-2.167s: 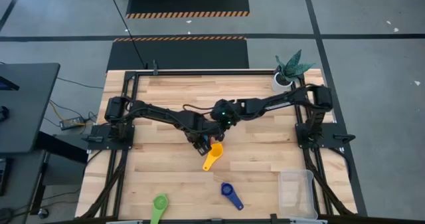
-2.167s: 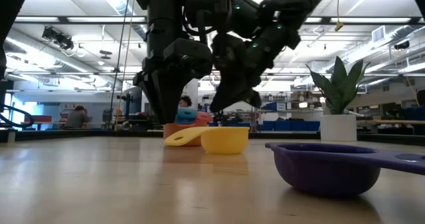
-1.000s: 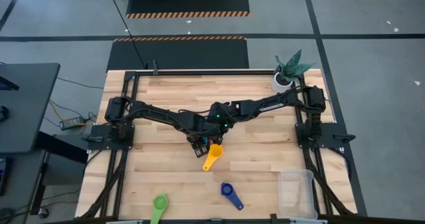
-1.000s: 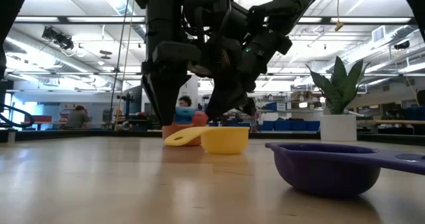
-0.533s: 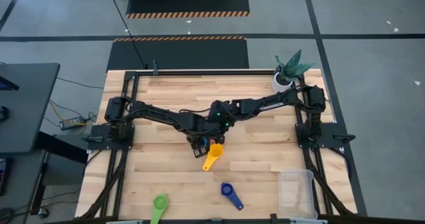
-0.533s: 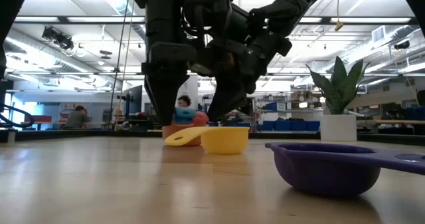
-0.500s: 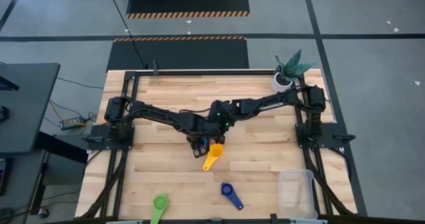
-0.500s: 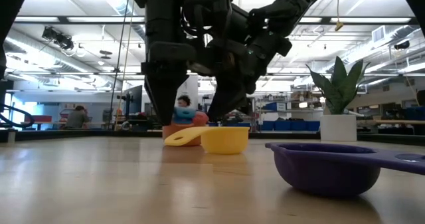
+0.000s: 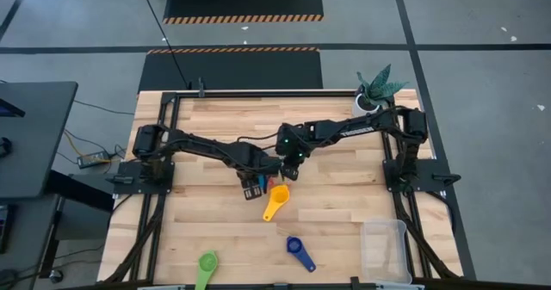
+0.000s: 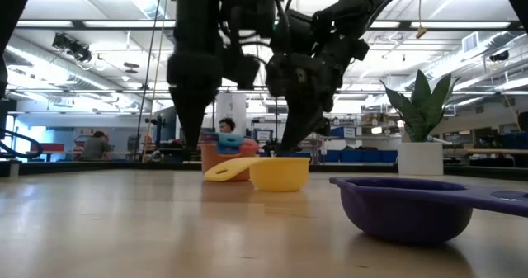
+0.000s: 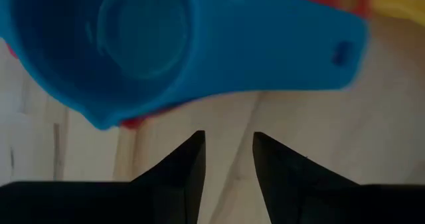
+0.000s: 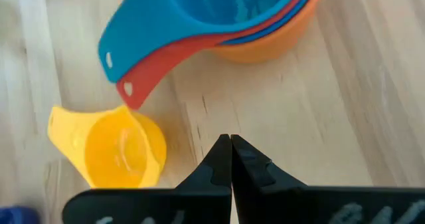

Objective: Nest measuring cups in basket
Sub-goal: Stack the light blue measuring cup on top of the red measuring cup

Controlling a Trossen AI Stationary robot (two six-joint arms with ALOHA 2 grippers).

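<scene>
A stack of nested measuring cups (image 12: 252,24) stands on the table: a light blue cup on top, with red, darker blue and orange below. The light blue cup (image 11: 133,44) fills the upper left of the left wrist view. A yellow cup (image 9: 274,202) lies just near of the stack, a dark blue cup (image 9: 297,249) and a green cup (image 9: 207,264) sit by the near edge, and the clear basket (image 9: 385,249) is at the near right corner. My left gripper (image 11: 227,161) hovers beside the stack, open by a narrow gap. My right gripper (image 12: 230,147) is shut, above bare table between the stack and the yellow cup.
A white pot with a plant (image 9: 370,96) stands at the far right corner. The dark blue cup (image 10: 408,208) sits close to the low camera. Bare wood lies between the yellow cup and the basket. People show in the room behind the table.
My right gripper has shifted only a little, staying near the stack. My left gripper has shifted a little toward the left edge. The stack and the yellow cup have stayed where they were.
</scene>
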